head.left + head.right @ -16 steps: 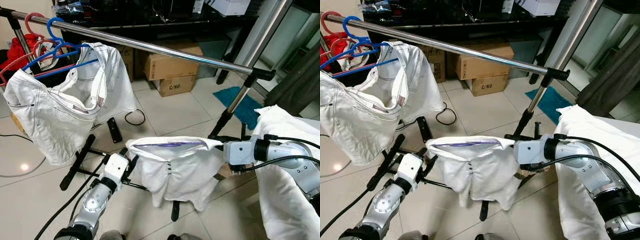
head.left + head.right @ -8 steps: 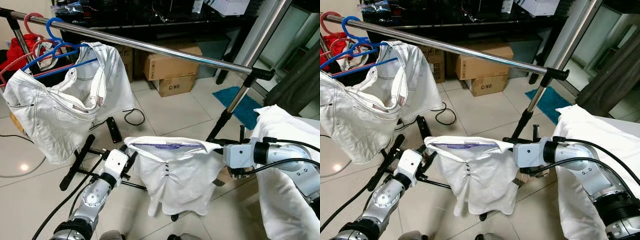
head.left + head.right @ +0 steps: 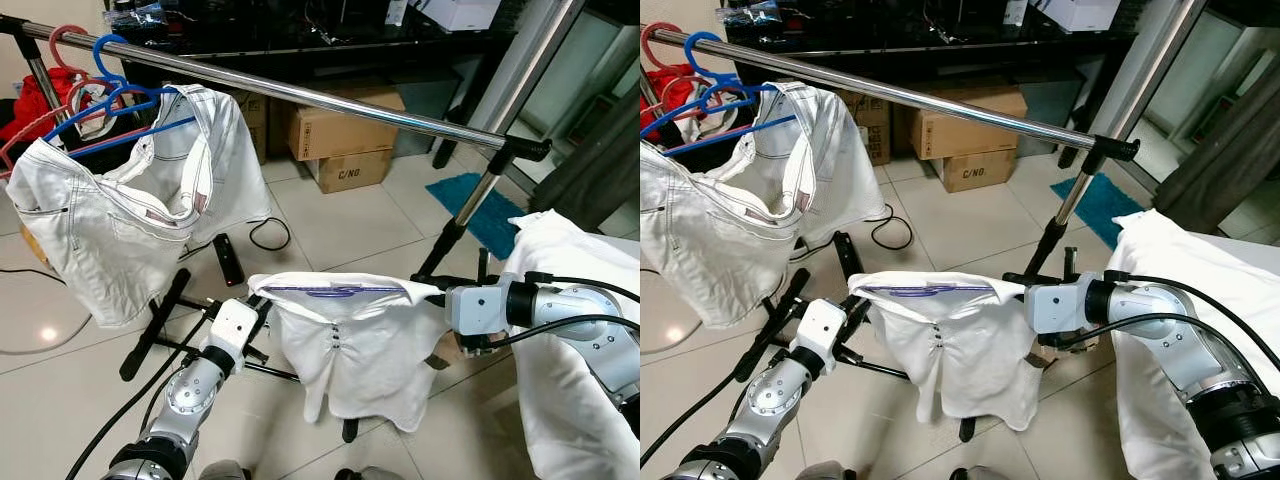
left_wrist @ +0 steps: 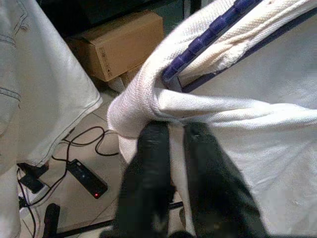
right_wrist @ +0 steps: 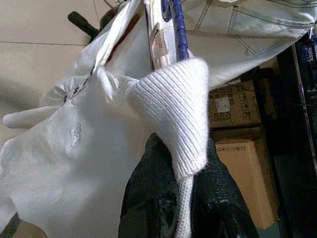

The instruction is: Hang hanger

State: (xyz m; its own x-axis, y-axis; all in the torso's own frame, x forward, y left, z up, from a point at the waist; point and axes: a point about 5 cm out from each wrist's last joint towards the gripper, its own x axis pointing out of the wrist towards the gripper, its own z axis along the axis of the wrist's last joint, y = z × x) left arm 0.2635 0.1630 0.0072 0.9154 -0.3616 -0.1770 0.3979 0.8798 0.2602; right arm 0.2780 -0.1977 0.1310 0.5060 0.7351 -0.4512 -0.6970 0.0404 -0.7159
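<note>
Pale glossy tiled floor [image 3: 340,225]; chrome clothes rail [image 3: 300,92] above. Left gripper [image 4: 171,136] and right gripper [image 5: 181,148] each clench the ribbed white knit garment [image 3: 350,345] on its purple hanger [image 3: 335,291].

— What's the floor?
— Pale glossy tiles [image 3: 340,225], a teal mat [image 3: 480,205] on them.
— And behind?
— Cardboard boxes [image 3: 345,150] under a dark glass shelf [image 3: 330,45]; grey curtain [image 3: 600,150] right.

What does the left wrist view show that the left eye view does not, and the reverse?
The left wrist view alone shows the left gripper pinching the white top's shoulder. The left eye view alone shows the steel rail, the blue hangers and the right gripper. Both show the top, the purple hanger and cardboard boxes.
</note>
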